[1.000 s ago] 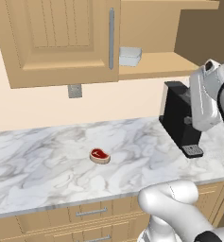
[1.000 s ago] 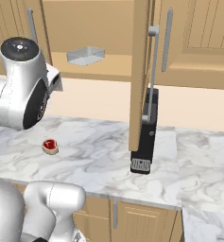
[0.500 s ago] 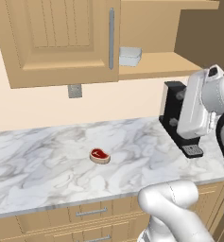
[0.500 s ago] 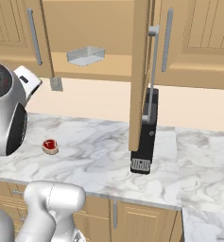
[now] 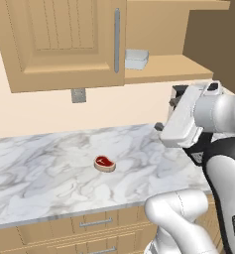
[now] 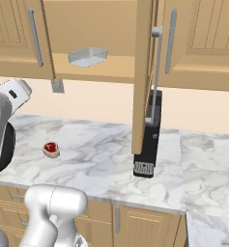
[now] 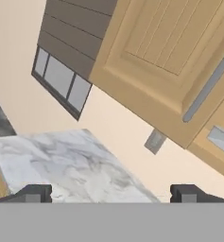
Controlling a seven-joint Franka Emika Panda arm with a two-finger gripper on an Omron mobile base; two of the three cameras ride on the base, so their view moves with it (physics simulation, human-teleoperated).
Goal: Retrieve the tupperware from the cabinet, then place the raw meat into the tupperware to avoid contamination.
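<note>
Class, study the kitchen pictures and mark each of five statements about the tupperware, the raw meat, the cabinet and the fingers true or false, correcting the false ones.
1. The tupperware sits on the cabinet shelf. True.
2. The raw meat lies inside the tupperware. False: it lies on the marble counter, apart from it.
3. The gripper has its fingers spread wide with nothing between them. True.
4. The coffee machine stands on the cabinet shelf. False: it stands on the counter.
5. Both cabinet doors are shut. False: the doors stand open, showing the shelf.
</note>
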